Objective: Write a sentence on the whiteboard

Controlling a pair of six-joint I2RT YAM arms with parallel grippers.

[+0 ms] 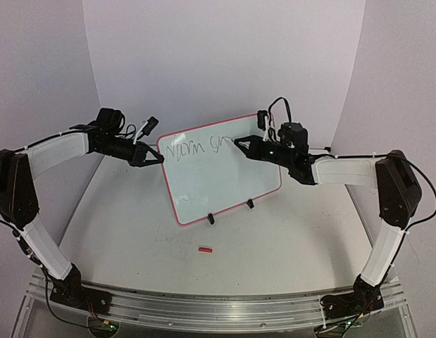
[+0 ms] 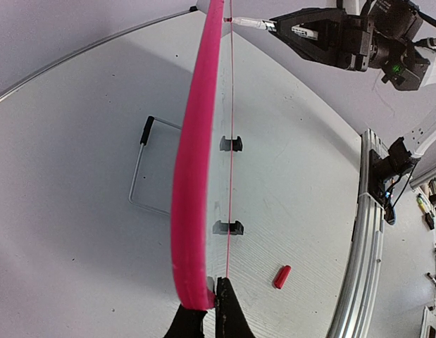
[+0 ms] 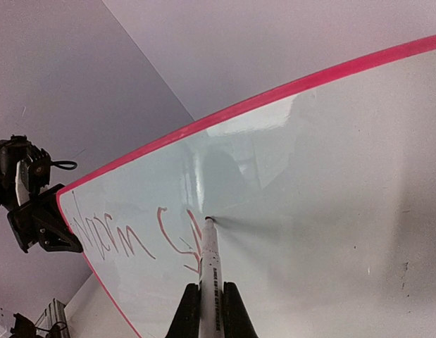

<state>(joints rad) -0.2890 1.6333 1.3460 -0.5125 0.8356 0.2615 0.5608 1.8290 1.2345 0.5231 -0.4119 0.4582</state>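
The whiteboard point(image 1: 228, 179), white with a pink-red rim, stands tilted on two black clip feet point(image 1: 211, 219) at mid-table. My left gripper point(image 1: 159, 157) is shut on its left edge; in the left wrist view the rim point(image 2: 193, 176) runs edge-on up from that gripper point(image 2: 216, 296). My right gripper point(image 1: 256, 146) is shut on a white marker point(image 3: 209, 271) whose tip touches the whiteboard point(image 3: 330, 176). The sentence point(image 3: 133, 236) reads roughly "Norm sm" along the top of the board, and it shows from above as a thin scrawl point(image 1: 196, 146).
A small red marker cap point(image 1: 204, 248) lies on the table in front of the board and shows again as a red cap point(image 2: 281, 276). A wire stand point(image 2: 144, 169) lies behind the board. A metal rail point(image 1: 218, 303) runs along the near edge. Flat lilac walls close the back.
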